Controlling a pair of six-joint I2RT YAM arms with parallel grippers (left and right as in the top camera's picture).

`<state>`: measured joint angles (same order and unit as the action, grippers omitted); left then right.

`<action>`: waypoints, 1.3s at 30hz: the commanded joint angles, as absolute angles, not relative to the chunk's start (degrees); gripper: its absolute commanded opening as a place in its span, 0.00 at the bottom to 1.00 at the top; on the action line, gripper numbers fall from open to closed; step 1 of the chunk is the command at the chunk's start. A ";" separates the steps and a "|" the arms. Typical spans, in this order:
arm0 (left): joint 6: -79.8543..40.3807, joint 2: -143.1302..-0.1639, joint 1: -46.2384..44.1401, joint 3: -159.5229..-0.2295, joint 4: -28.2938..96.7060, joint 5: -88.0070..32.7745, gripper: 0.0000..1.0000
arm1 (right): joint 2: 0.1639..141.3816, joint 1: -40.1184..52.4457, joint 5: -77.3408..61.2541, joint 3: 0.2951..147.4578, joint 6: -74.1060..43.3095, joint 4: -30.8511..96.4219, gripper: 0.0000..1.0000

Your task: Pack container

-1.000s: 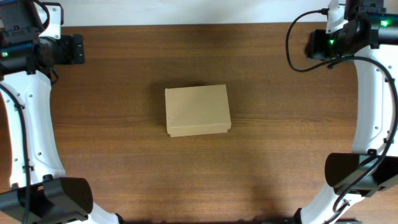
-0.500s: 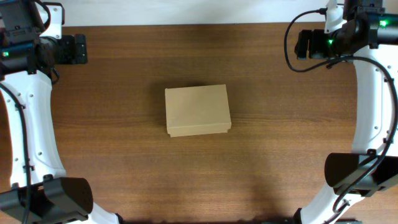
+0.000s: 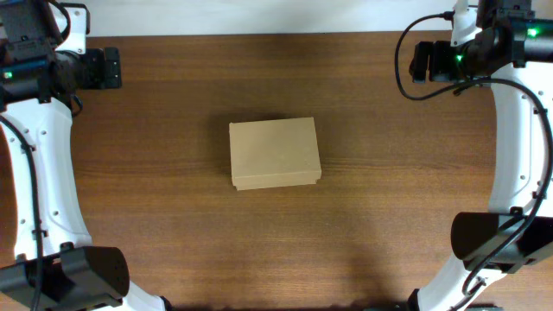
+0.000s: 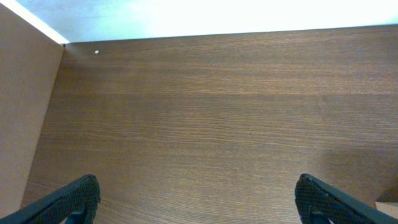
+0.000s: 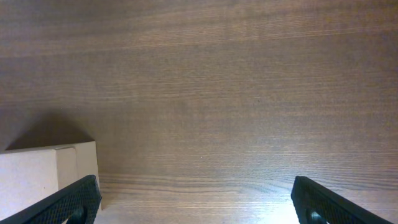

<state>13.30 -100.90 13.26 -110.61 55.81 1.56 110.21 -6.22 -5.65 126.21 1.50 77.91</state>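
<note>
Looking down past the gripper (image 5: pixel 196 205), its two black fingers (image 5: pixel 74 198) sit in the bottom corners of the frame, spread wide apart above the wood. The worktop (image 5: pixel 236 93) fills nearly everything, dark brown grain running side to side. At lower left a corner of the box (image 5: pixel 43 177) pokes in, pale cardboard, just beside the finger on that edge, with a soft shadow on the wood above it. Finger and box don't touch.

A big brown wooden table (image 3: pixel 173 216) fills the view. A bright white strip (image 3: pixel 259 15) runs along its far edge.
</note>
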 commanded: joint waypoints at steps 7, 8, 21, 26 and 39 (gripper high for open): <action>13.76 -99.50 13.41 -111.70 55.53 1.74 1.00 | 103.42 -5.54 -6.85 127.00 1.21 61.12 0.99; 13.76 -99.50 13.41 -111.70 55.53 1.74 1.00 | 101.69 -5.37 -6.85 126.58 1.21 57.01 0.99; 13.76 -99.50 13.41 -111.70 55.53 1.74 1.00 | 73.06 -5.28 -3.60 92.25 1.21 25.10 0.99; 13.76 -99.50 13.41 -111.70 55.55 1.74 1.00 | 57.06 -5.32 -3.55 65.82 1.21 7.14 0.99; 13.76 -99.50 13.41 -111.70 55.55 1.74 1.00 | 14.09 -5.32 -3.62 23.24 1.17 -12.86 0.99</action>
<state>13.30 -100.90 13.26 -110.61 55.83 1.56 21.28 -5.63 -4.25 26.96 1.52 -11.68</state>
